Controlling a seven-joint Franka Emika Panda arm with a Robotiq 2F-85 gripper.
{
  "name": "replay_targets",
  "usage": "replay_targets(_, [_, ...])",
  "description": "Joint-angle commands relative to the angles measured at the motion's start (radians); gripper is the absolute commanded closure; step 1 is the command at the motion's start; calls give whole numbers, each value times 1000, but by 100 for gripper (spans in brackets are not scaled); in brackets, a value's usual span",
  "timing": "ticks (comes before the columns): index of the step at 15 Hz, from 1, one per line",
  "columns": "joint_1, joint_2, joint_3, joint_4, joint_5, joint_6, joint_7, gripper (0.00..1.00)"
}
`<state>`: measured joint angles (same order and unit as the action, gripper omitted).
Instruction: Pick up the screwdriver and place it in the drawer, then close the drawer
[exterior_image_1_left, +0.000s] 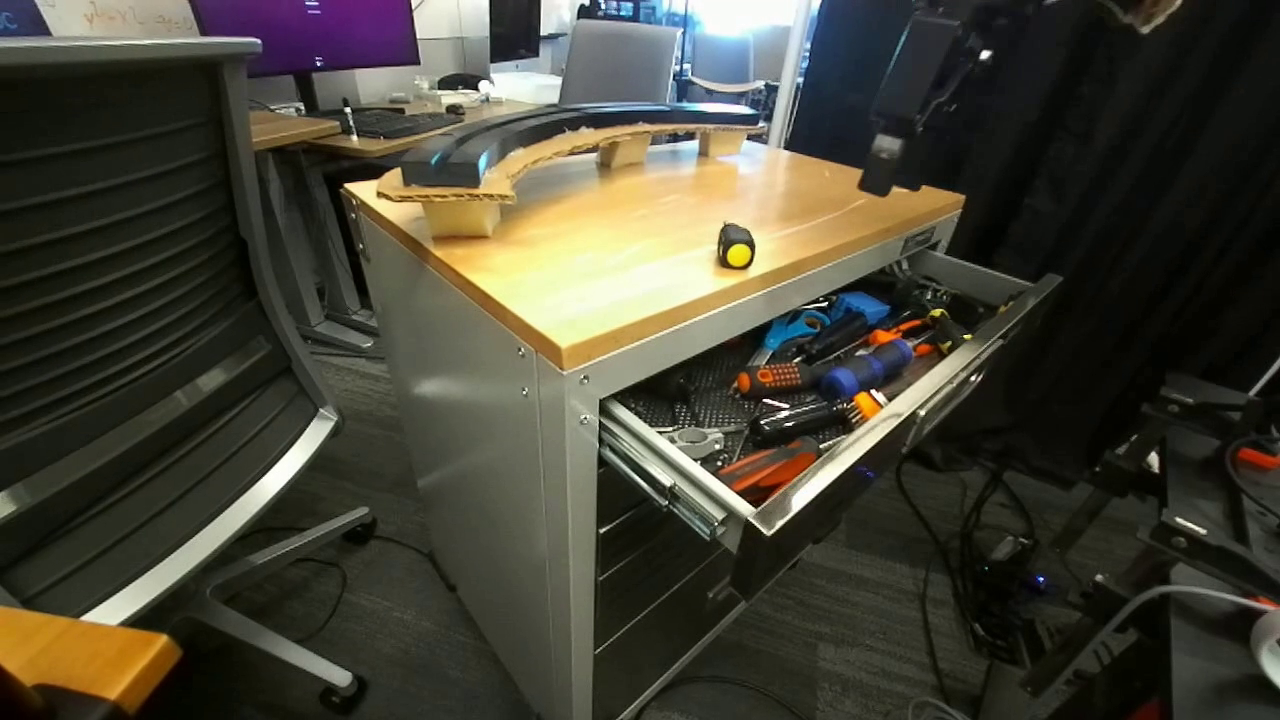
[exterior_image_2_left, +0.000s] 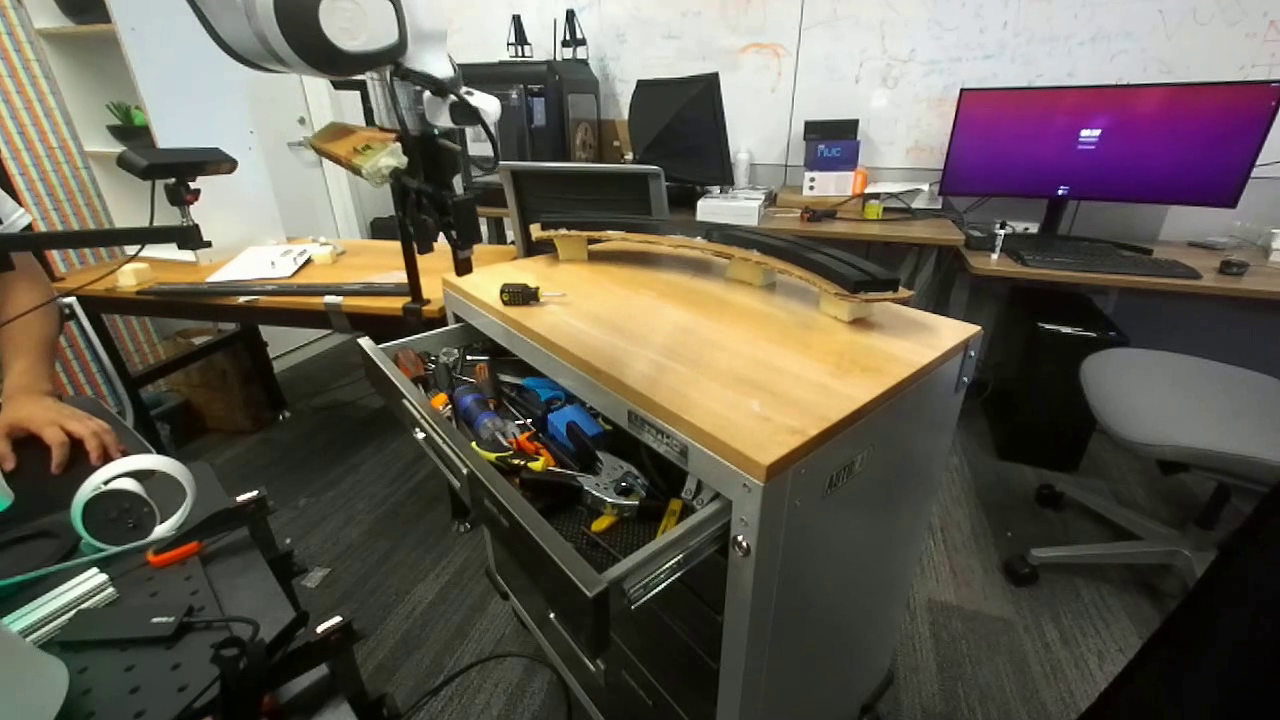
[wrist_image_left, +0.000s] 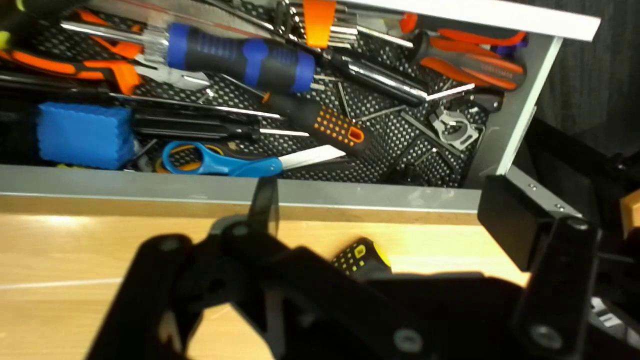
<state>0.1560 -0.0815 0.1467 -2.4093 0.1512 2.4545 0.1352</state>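
The small black-and-yellow screwdriver lies on the wooden tabletop close to the edge above the drawer. In an exterior view its stubby handle and short thin shaft show. The drawer is pulled out and filled with tools; its front also shows in an exterior view and its side wall in the wrist view. My gripper is open and empty, above the tabletop and apart from the screwdriver. In the wrist view the fingers are wide apart; the screwdriver shows between them, its shaft hidden behind the gripper.
A curved black piece on cardboard and foam blocks stands along the tabletop's far side. Blue scissors, a blue-black handle and orange-handled tools lie in the drawer. An office chair stands beside the cabinet.
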Motion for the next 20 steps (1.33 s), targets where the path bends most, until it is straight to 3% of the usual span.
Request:
replay_targets(1, [10, 159, 19, 94, 25, 157, 81, 0])
replay_targets(6, [29, 317, 13, 151, 33, 382, 176, 0])
replay_targets(8, [61, 360, -23, 162, -35, 464, 243, 0])
replay_targets(9, [93, 373, -67, 160, -96, 510, 288, 19])
replay_targets(13, [230, 376, -278, 125, -318, 590, 471, 50])
replay_targets(15, [328, 396, -408, 157, -416, 565, 583, 65])
replay_targets(16, [342, 381, -422, 148, -432, 538, 601, 72])
replay_targets(17, [344, 368, -413, 142, -430, 510, 596, 80])
replay_targets(19, [216, 312, -209, 101, -287, 431, 413, 92])
replay_targets(20, [186, 296, -152, 101, -236, 401, 355, 89])
